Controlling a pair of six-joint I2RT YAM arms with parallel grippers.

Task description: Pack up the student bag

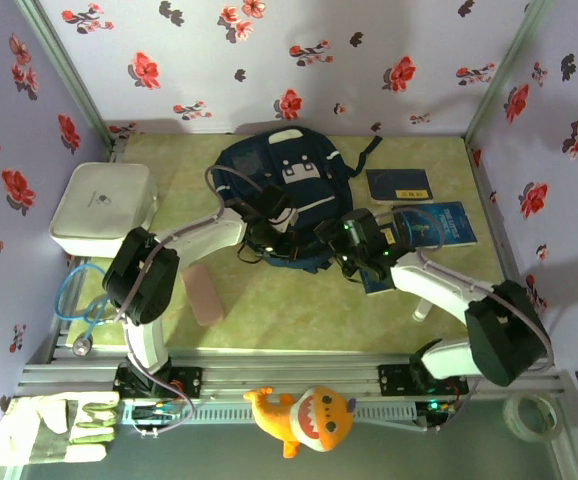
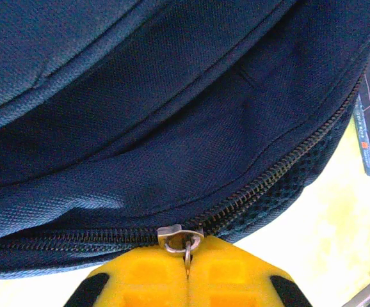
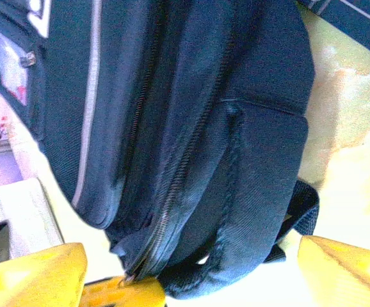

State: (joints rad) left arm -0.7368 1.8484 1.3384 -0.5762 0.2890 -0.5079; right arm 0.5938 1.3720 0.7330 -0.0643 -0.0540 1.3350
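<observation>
The navy student bag (image 1: 279, 185) lies flat at the middle back of the table, its grey patch facing up. My left gripper (image 1: 268, 240) is at the bag's near edge. In the left wrist view its yellow fingers (image 2: 146, 275) are shut on the metal zipper pull (image 2: 189, 247), just below the slider (image 2: 178, 234) on the closed zipper. My right gripper (image 1: 343, 248) sits at the bag's near right corner. Its yellow fingers (image 3: 34, 275) are spread wide and open, with the bag's end (image 3: 236, 211) and a dark strap (image 3: 303, 211) between them.
A white rounded box (image 1: 102, 205) stands at the left. A pink case (image 1: 204, 293) lies in front of the left arm, and a blue cable (image 1: 77, 305) at the table's left edge. A dark notebook (image 1: 399, 185) and a blue book (image 1: 441, 222) lie at the right.
</observation>
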